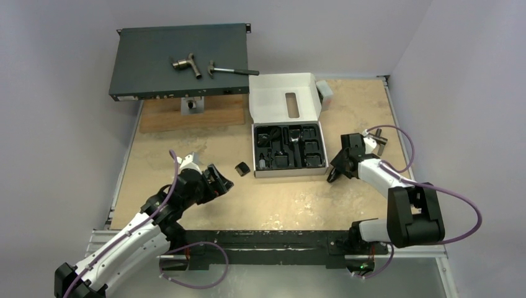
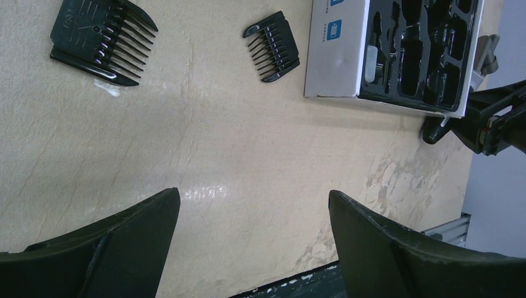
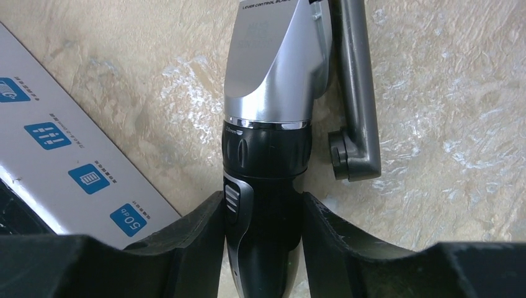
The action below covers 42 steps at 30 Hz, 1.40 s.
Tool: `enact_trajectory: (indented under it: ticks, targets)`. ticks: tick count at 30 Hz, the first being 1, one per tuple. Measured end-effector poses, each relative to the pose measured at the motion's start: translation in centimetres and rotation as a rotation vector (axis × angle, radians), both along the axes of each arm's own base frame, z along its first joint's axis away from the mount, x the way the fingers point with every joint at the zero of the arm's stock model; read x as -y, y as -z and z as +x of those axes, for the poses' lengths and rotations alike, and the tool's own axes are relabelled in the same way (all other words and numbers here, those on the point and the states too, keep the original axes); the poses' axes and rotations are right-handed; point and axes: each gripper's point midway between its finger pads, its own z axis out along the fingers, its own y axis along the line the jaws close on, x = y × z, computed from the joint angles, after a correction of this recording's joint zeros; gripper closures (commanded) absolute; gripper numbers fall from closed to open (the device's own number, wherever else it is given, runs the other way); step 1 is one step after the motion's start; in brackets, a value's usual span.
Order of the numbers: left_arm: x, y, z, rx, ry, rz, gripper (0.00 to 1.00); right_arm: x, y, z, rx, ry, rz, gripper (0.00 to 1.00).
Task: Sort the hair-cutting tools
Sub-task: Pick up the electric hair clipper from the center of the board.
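Two jobs: pinches clipper [image 3: 267,155] with right gripper [image 3: 263,202], for lifting to box [image 3: 62,143] at 9 o'clock; holds left gripper [image 2: 253,194] spread, facing combs [image 2: 271,46] at 11 and 12 o'clock.

Right wrist view: hair clipper [image 3: 268,124] cut off at top and bottom edges. Top view: tray [image 1: 289,173] contents too dark to identify; hair clipper not distinguishable.

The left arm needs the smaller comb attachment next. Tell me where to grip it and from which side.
Come straight down with the open left gripper and close across the smaller comb attachment at its solid back end, one finger on each outer side. It lies flat on the table, and its thin teeth would probably flex.
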Motion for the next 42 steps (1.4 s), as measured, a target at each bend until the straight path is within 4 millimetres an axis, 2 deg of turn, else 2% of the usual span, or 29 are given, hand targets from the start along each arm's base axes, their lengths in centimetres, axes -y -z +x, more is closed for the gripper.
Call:
enact_trajectory:
  ticks: [5,8,12,16,20,24,25,27,29,32,35,39,42]
  targets:
    - [0.0,0.0,0.0,0.002,0.000,-0.001,0.10,-0.2,-0.2,0.0,0.005,-0.015,0.008,1.00]
    - [0.0,0.0,0.0,0.002,0.000,-0.001,0.11,-0.2,-0.8,-0.4,0.015,-0.021,0.013,1.00]
    - [0.0,0.0,0.0,0.001,0.000,-0.001,0.11,-0.1,-2.9,-0.8,0.065,-0.024,0.015,1.00]
    - [0.0,0.0,0.0,0.001,0.000,0.000,0.11,0.1,-5.6,-1.4,0.116,-0.040,0.010,1.00]
    - [0.0,-0.1,0.0,0.002,0.000,-0.002,0.11,-0.8,-9.5,-1.7,0.231,-0.105,0.048,1.00]
    - [0.7,-1.4,0.2,0.023,0.020,-0.036,0.10,-4.0,-15.5,-2.2,0.479,-0.279,0.164,1.00]
    - [1.2,-2.0,0.3,0.042,0.037,-0.061,0.10,-5.4,-17.5,-2.4,0.560,-0.356,0.195,1.00]
    - [2.1,-3.1,0.4,0.071,0.073,-0.103,0.09,-7.9,-20.1,-2.9,0.667,-0.492,0.248,1.00]
    - [3.2,-4.5,0.5,0.115,0.125,-0.154,0.08,-10.5,-22.0,-3.8,0.748,-0.635,0.300,1.00]
    - [4.9,-6.8,0.5,0.196,0.209,-0.226,0.05,-13.8,-23.0,-5.5,0.816,-0.815,0.371,1.00]
    - [6.5,-9.1,0.2,0.278,0.290,-0.287,0.05,-16.1,-22.6,-7.0,0.836,-0.947,0.421,1.00]
    - [8.3,-11.4,-0.4,0.366,0.382,-0.342,0.06,-18.0,-21.8,-8.4,0.850,-1.062,0.469,1.00]
    - [9.1,-11.8,-0.5,0.389,0.417,-0.356,0.06,-18.7,-21.5,-8.7,0.857,-1.111,0.486,1.00]
